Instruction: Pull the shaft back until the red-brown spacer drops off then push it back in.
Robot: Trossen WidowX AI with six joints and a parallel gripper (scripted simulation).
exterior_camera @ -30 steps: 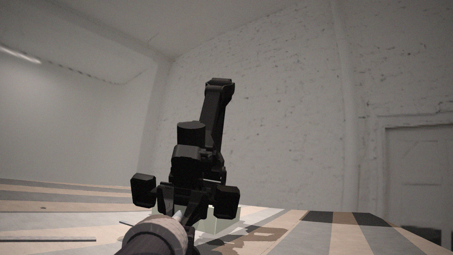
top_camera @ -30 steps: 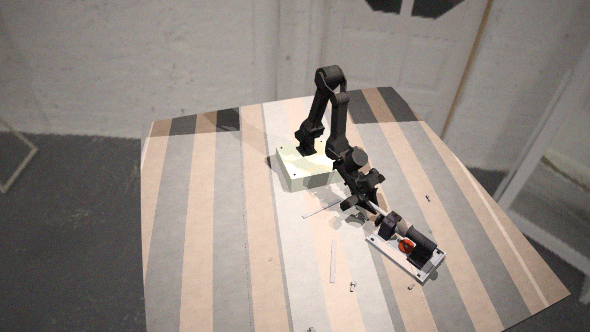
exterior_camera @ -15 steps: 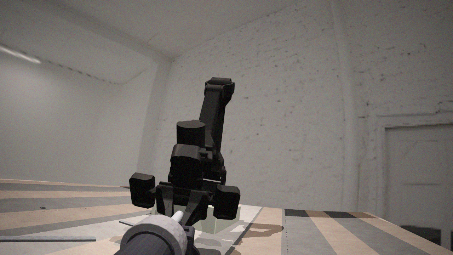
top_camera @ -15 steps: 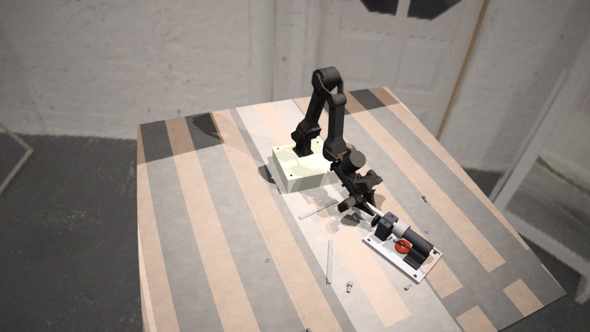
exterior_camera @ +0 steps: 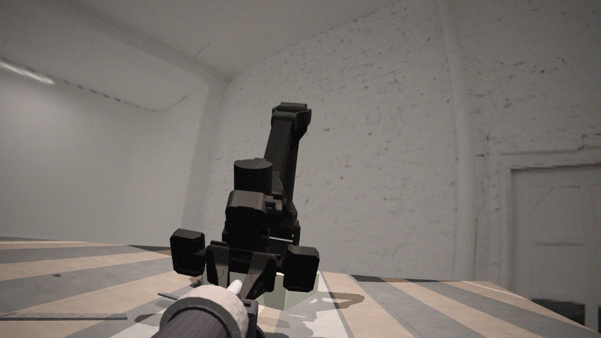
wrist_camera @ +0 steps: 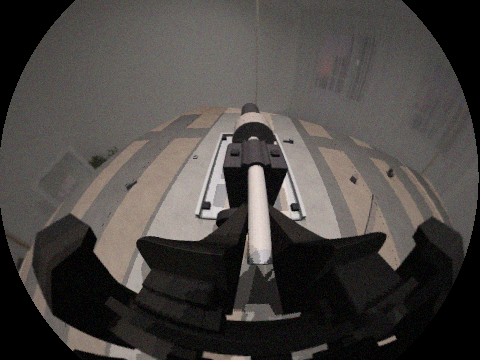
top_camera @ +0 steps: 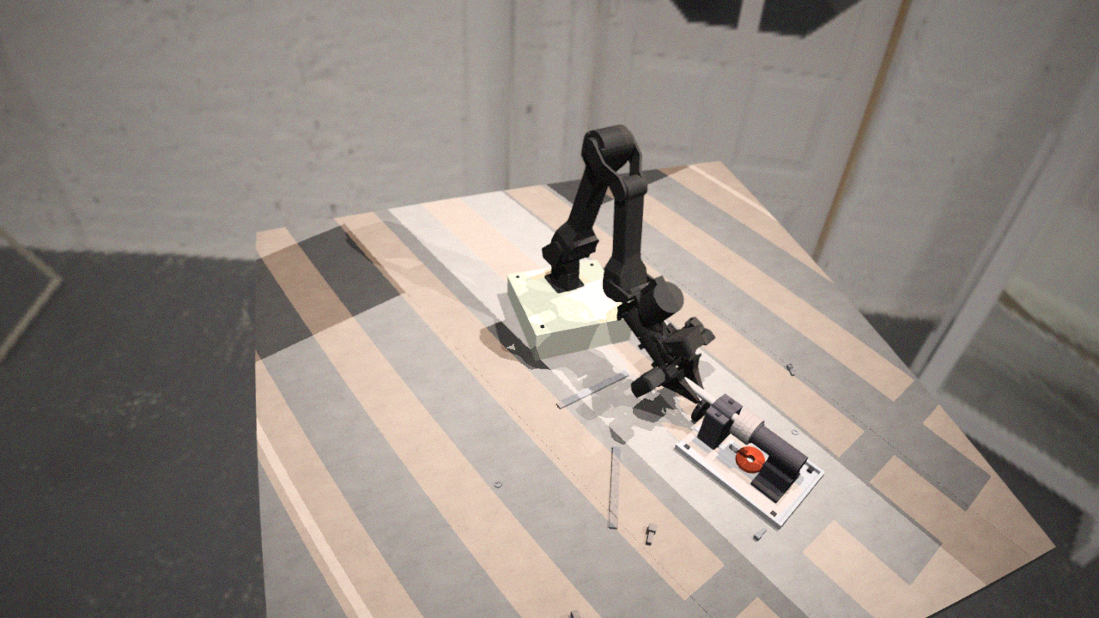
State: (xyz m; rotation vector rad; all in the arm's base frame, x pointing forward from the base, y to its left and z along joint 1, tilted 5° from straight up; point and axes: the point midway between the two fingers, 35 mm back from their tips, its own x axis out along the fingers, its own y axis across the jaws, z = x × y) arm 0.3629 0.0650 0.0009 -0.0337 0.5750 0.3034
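The white shaft (top_camera: pixel 701 392) (exterior_camera: pixel 236 286) (wrist_camera: pixel 258 192) runs level through the dark bearing block (top_camera: pixel 715 427) (wrist_camera: pixel 255 152). My gripper (top_camera: pixel 689 384) (exterior_camera: pixel 233 289) (wrist_camera: pixel 255 208) is shut on the shaft's free end, behind the block. Pale spacers (top_camera: pixel 746 425) (exterior_camera: pixel 210 295) (wrist_camera: pixel 253 119) sit on the shaft between block and housing, close to the dark housing cylinder (top_camera: pixel 780 451) (exterior_camera: pixel 188 326). A darker ring (wrist_camera: pixel 254 132) shows just beyond the block. The red-brown spacer (top_camera: pixel 749 458) lies off the shaft, flat within the white base tray (top_camera: pixel 724 481) (wrist_camera: pixel 210 182). The shaft's tip is hidden.
A dark round part (top_camera: pixel 699 410) (wrist_camera: pixel 229 216) sits low beside the block on my side. Two thin flat bars (top_camera: pixel 592 390) (top_camera: pixel 613 492) lie on the table, with a bolt (top_camera: pixel 651 533), a small screw (top_camera: pixel 760 535) near the tray, another small part (top_camera: pixel 790 368) and a small ring (top_camera: pixel 498 484).
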